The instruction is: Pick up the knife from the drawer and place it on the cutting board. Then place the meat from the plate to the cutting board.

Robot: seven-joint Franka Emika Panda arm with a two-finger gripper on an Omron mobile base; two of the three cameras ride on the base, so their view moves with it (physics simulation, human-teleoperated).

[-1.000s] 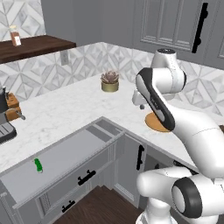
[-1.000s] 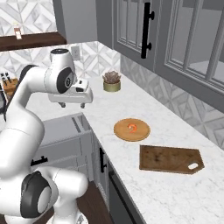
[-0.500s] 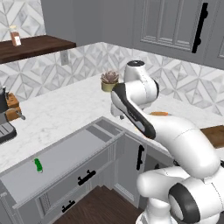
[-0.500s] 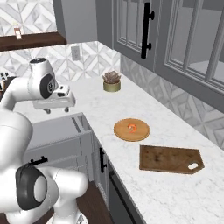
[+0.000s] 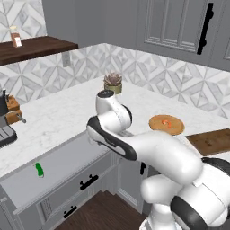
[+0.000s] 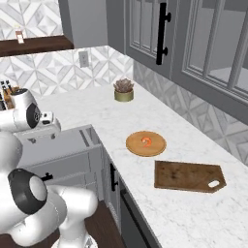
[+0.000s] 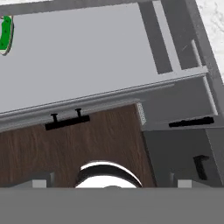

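**Knife lies in the open drawer, arm above it with jaws spread wide**

Knife [image 5: 39,170] with its green handle rests on the flat grey floor of the pulled-out drawer [image 5: 67,166], towards the drawer's left end in the left base view. In the hand view the same green handle [image 7: 5,34] shows at the upper left edge, lying on the drawer floor [image 7: 87,57], with the drawer's black bar handle [image 7: 66,122] below it and dark wooden flooring under that.

The arm bends low over the right part of the drawer. Its gripper [image 7: 111,183] is spread wide and empty, the two fingertips [image 7: 37,183] standing well apart at the bottom of the hand view, well away from the knife.

On the marble counter [image 6: 160,121] the round orange plate [image 6: 146,144] carries a small piece of meat [image 6: 146,141]. The dark brown cutting board [image 6: 189,176] lies just beside the plate, nearer the camera in the right base view, with nothing on it. A potted succulent [image 6: 124,90] stands farther back near the wall.
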